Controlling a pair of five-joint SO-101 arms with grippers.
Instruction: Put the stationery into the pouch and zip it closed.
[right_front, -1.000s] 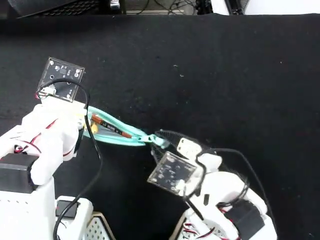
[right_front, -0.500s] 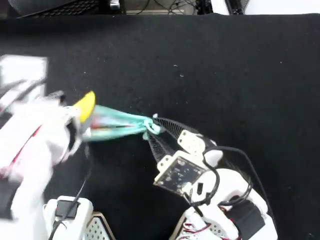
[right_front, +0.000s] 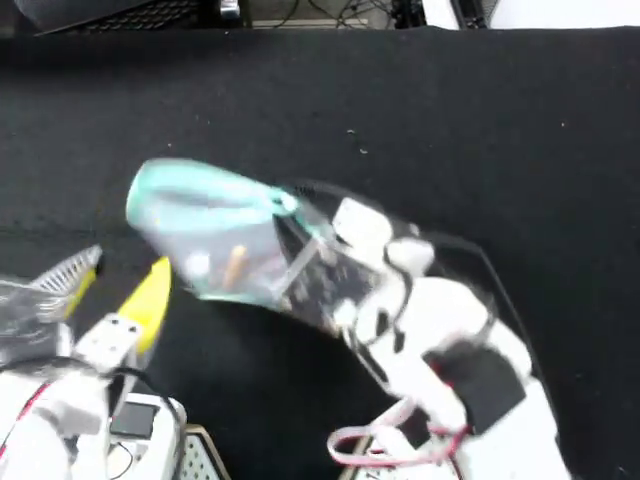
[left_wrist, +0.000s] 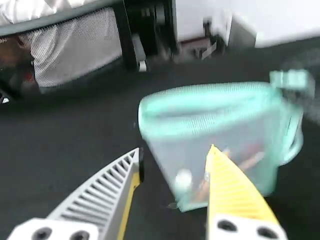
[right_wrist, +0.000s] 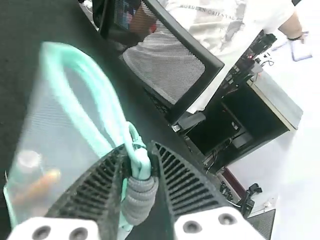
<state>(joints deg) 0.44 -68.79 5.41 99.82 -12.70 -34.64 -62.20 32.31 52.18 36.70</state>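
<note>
The right end effector (right_wrist: 137, 150) is clamped on the teal strap (right_wrist: 135, 150) of the mesh pouch (right_front: 210, 235), holding it above the black worktop (right_front: 450, 130). Stationery (right_front: 235, 265) lies inside. The left end effector (left_wrist: 175, 149) gapes wide, just beside the pouch, gripping nothing.

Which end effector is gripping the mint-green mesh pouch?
The black-fingered right end effector, shut on the mint-green mesh pouch; the yellow-fingered left end effector is open.

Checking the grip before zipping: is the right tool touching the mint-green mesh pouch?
Touching. The right wrist view shows the right tool clamped on the corner loop of the mint-green mesh pouch, jaws pressed against it.
</note>
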